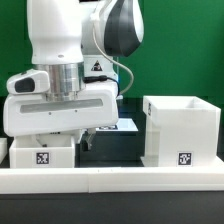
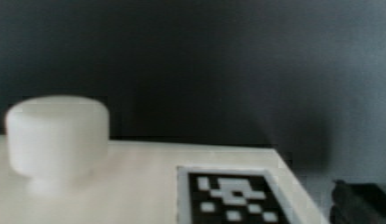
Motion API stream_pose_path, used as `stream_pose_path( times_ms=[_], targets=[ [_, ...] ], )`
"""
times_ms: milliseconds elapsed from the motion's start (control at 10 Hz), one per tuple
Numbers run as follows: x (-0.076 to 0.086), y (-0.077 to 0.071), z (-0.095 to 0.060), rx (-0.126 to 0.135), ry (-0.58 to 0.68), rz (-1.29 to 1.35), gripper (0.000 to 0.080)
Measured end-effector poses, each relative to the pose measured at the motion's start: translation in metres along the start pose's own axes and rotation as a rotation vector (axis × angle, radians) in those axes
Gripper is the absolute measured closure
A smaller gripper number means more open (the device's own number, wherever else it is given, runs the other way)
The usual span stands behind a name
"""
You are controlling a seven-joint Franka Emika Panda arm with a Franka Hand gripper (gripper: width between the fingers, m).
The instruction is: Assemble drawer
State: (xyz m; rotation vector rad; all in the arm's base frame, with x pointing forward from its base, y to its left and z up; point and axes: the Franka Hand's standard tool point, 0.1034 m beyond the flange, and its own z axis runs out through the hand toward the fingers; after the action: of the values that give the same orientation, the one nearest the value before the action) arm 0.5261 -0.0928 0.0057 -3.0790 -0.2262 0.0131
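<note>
White glossy gripper (image 1: 58,130) hangs low over a small open-top tray (image 1: 42,152) of the drawer kit. One rounded, matte knob (image 2: 55,140) shows on a flat tagged white face; the gripper is wide open. The tall, square-edged casing (image 1: 180,128) stands well apart toward the exterior view's right on the black table (image 1: 115,150). A long low rail (image 1: 110,182) lies in front.

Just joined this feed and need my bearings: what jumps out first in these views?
The gripper dominates the exterior view, low over a small tagged white tray at that view's left. A taller tagged white casing stands apart at the exterior view's right. In the wrist view, one rounded white knob stands on a white surface bearing a black-and-white tag.
</note>
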Motion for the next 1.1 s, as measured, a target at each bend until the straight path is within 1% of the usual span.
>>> stream_pose_path(
  times_ms=[100,200,300,400,500,600,700,800,1100],
  targets=[
    [0.0017,-0.0009,0.0002,0.0,0.001,-0.001,0.0179],
    [0.0027,-0.0017,0.0001,0.0,0.002,-0.002,0.0179],
    [0.0026,-0.002,0.0002,0.0,0.001,-0.002,0.0358],
    [0.0021,-0.0018,0.0005,0.0,0.001,-0.002,0.0358],
    [0.002,-0.002,0.0007,0.0,0.0,-0.002,0.0544],
    [0.0021,-0.0022,0.0007,0.0,0.0,-0.002,0.0692],
    [0.0024,-0.0019,0.0004,-0.001,0.002,-0.002,0.0692],
    [0.0027,-0.0016,0.0001,-0.001,0.003,-0.001,0.0758],
    [0.0028,-0.0015,0.0,-0.001,0.003,-0.001,0.0758]
  ],
)
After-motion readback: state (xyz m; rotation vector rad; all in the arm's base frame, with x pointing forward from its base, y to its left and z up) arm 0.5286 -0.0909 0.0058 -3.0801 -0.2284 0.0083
